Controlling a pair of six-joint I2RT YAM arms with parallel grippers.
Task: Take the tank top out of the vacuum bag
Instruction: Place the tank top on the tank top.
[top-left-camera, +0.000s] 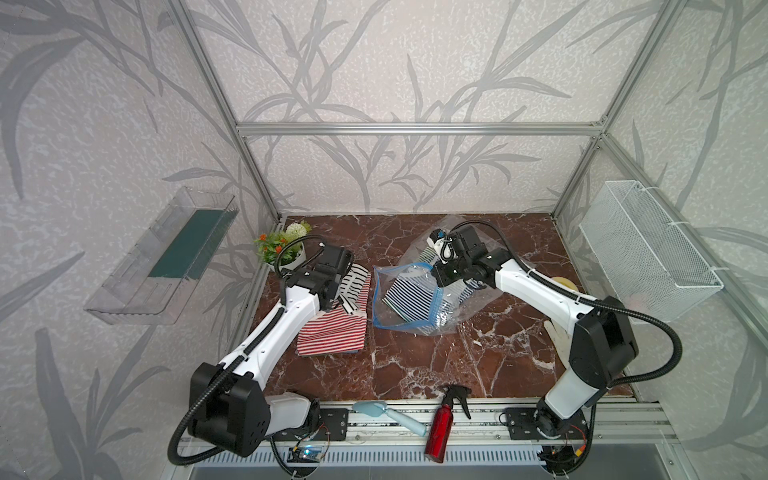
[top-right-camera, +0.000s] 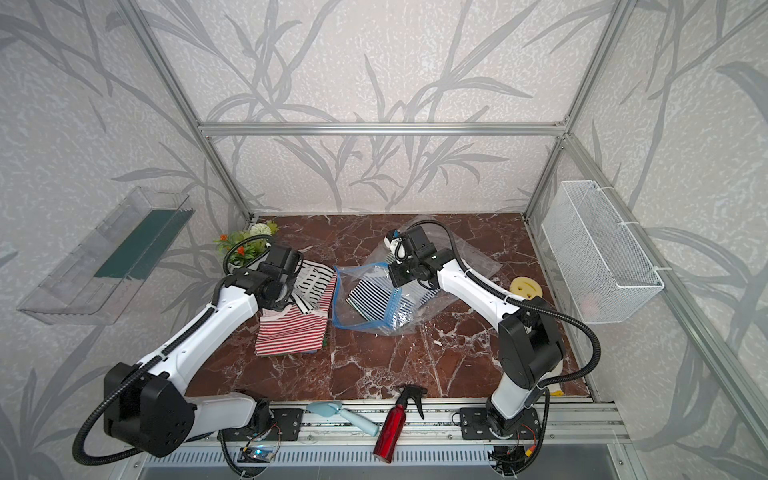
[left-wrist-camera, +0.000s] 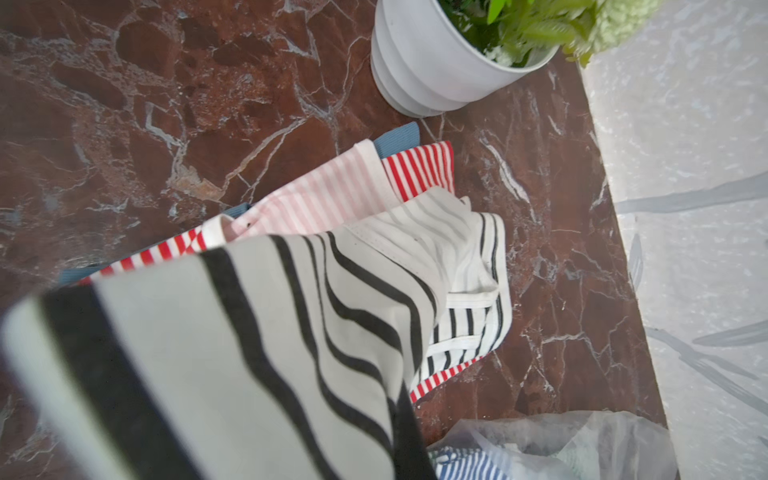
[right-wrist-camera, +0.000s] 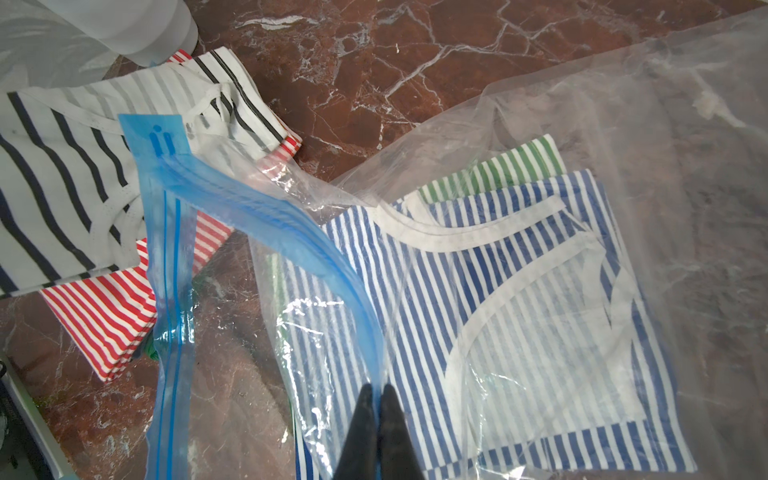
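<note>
Left arm (top-left-camera: 270, 332) and right arm (top-left-camera: 536, 286): links are shelled in glossy white, joints boxed in matte black housings (top-left-camera: 226, 411) dotted with small round holes. A black corrugated conduit (top-left-camera: 673, 345) is run outside each arm; on the right it is bound by a white cable tie (top-left-camera: 575, 297). Black base plates (top-left-camera: 523, 419) are noted, with thin red and orange wires (top-left-camera: 579, 432) beside the right one. Right gripper (right-wrist-camera: 377, 388): two black tapered fingers (right-wrist-camera: 361, 428).

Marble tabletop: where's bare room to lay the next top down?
Widest bare brown marble: front, between the striped cloth pile, clear blue-zipped vacuum bag and red metal spray bottle. Smaller patch at the back, between white-potted plant and bag. Crowded: the narrow gap between pile and bag.
</note>
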